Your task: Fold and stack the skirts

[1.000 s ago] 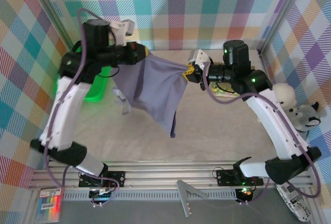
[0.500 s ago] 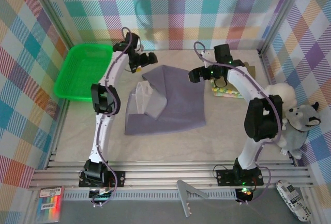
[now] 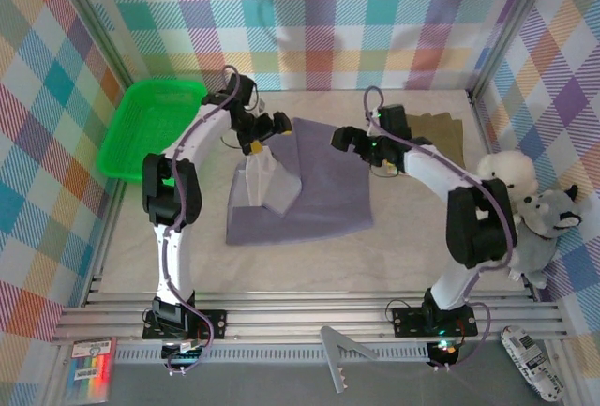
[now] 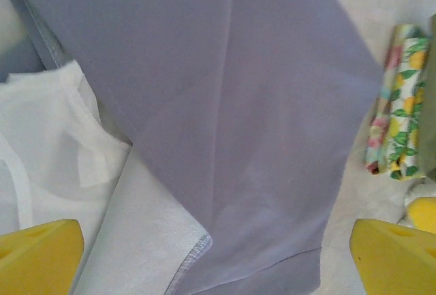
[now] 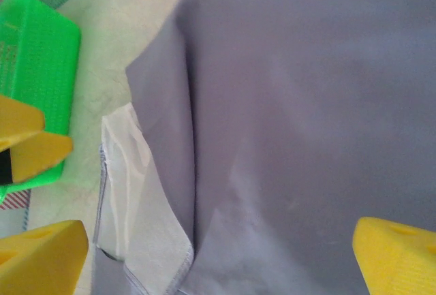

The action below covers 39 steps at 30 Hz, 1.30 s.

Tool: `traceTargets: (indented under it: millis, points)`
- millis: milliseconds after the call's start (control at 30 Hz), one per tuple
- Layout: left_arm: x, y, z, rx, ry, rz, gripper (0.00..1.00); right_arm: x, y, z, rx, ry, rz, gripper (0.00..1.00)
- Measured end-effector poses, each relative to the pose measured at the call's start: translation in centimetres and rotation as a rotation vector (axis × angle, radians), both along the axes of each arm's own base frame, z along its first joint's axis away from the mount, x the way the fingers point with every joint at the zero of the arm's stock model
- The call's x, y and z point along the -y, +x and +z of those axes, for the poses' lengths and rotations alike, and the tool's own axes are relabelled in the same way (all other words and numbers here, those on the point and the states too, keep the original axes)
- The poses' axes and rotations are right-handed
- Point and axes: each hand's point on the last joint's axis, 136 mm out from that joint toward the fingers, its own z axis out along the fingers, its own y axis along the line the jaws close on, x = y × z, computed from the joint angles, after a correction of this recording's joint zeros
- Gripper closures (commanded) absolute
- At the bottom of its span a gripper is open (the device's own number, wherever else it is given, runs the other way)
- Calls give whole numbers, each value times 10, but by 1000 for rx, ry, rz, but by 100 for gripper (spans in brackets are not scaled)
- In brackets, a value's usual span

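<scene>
Your left hand (image 3: 267,131) and right hand (image 3: 340,137) have opened and released the grey-lavender skirt (image 3: 314,190), which now lies on the tabletop (image 3: 422,237).

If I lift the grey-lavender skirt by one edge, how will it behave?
Probably floppy: the grey-lavender skirt lies flat with soft creases, so it should drape from the pinch. Its white lining is folded out at one edge, so layers may separate. It looks thin, likely light.
</scene>
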Motion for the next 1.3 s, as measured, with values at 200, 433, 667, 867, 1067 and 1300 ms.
traceTargets:
  millis: [200, 433, 667, 867, 1067, 1300]
  points:
    - [13, 6, -46, -97, -38, 31, 0, -34, -12, -61, -211, 53, -36, 1]
    - [24, 23, -75, -151, -77, 64, 0, -50, -16, -82, -301, 107, -74, 1]
    - [48, 87, -60, -14, -195, 53, 0, -51, -17, -84, -320, 127, -85, 1]
    - [40, 142, -58, 129, -268, 94, 0, -50, -21, -86, -311, 125, -59, 1]
    - [-19, 183, -50, 242, -270, 196, 0, -48, -28, -86, -295, 122, -39, 1]
    - [-103, 215, -14, 438, -191, 246, 0, -47, -32, -86, -297, 121, -35, 1]
